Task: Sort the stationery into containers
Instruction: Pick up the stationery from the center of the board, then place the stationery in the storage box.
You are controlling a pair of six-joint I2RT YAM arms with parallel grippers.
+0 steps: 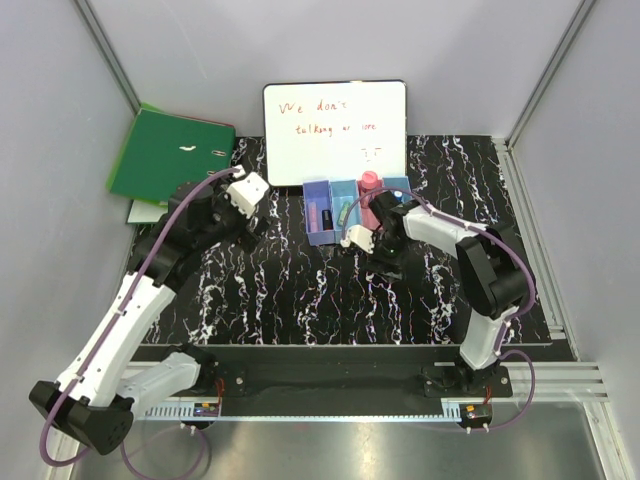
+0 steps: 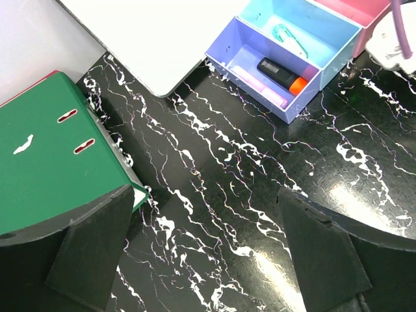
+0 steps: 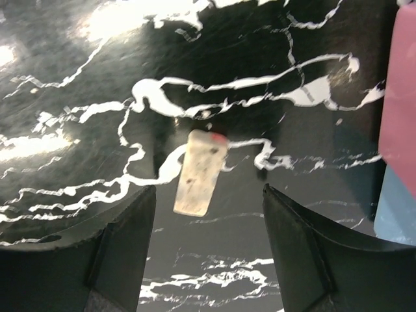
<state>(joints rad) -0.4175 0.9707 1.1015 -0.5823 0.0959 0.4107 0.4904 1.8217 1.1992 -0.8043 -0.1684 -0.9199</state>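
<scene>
The joined bins [image 1: 345, 205] stand in front of the whiteboard. In the left wrist view the purple-blue bin [image 2: 229, 44] holds a lilac marker [image 2: 260, 86] and a black, orange-capped highlighter [image 2: 281, 75]. The light blue bin [image 2: 338, 36] holds a small green piece [image 2: 289, 39]. A pink item [image 1: 369, 184] stands in the pink bin. A small cream block with a red end [image 3: 200, 172] lies on the table. My right gripper [image 3: 208, 193] is open with the block between its fingertips, untouched. My left gripper [image 2: 205, 214] is open and empty over bare table left of the bins.
A green ring binder [image 1: 170, 155] lies at the back left, close to my left gripper, and shows in the left wrist view [image 2: 45, 156]. The whiteboard [image 1: 335, 120] leans on the back wall. The pink bin's wall [image 3: 400, 84] is just behind my right gripper.
</scene>
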